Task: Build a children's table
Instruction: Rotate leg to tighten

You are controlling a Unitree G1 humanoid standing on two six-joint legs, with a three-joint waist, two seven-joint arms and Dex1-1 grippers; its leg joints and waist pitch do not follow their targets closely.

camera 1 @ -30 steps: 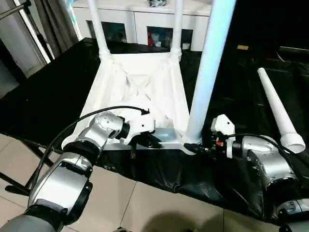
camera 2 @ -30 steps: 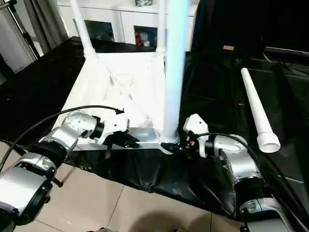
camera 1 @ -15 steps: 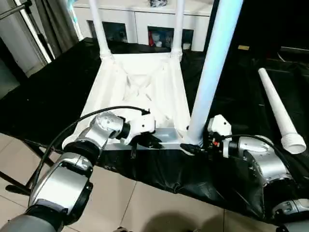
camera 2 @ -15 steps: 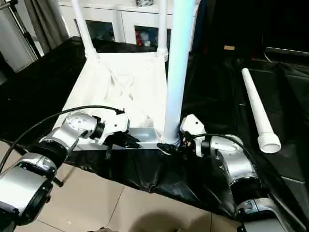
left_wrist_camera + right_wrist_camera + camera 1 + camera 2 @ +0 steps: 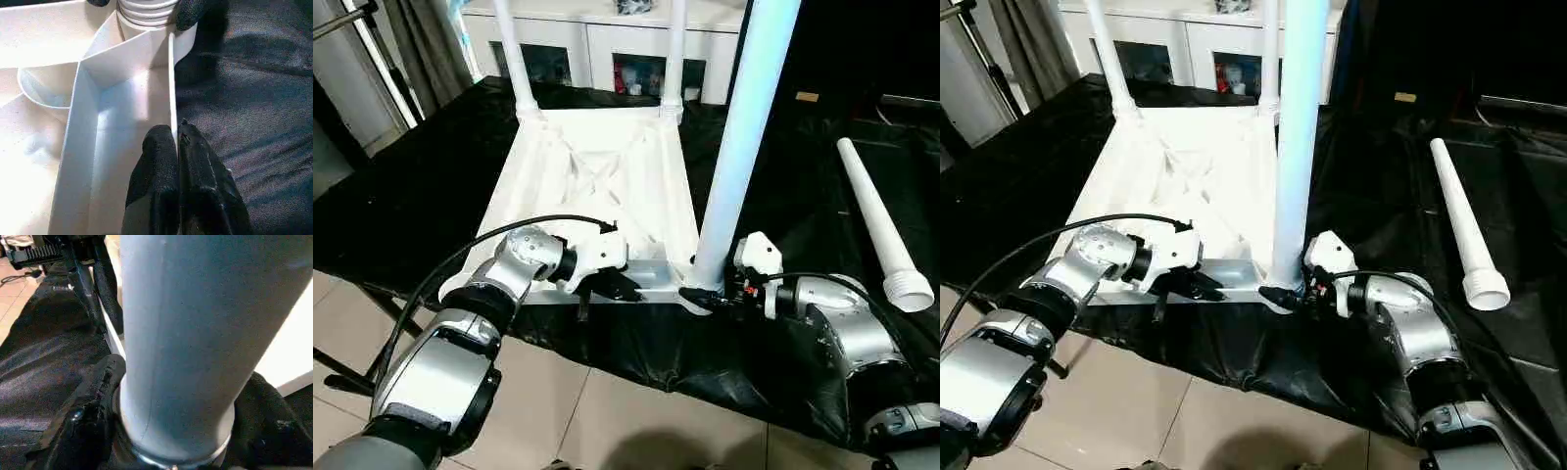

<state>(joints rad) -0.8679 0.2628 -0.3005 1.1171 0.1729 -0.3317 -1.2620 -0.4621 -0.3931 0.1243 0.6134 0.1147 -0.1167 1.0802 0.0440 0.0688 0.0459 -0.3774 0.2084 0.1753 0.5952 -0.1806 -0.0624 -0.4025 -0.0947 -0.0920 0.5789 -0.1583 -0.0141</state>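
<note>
near leg (image 5: 744, 147) has tipped back toward upright. four legs counted: three standing, one lying loose (image 5: 879, 220). right gripper (image 5: 1285, 294) clamps near leg's base; left gripper (image 5: 177, 142) pinches tabletop (image 5: 597, 176) edge.

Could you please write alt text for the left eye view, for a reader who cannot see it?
The robot's right gripper clamps the base of an upright white leg at the near right corner of the upside-down white tabletop, while its left gripper pinches the tabletop's near edge. Two legs stand in the far corners; a fourth leg lies on the black cloth to the right.
</note>
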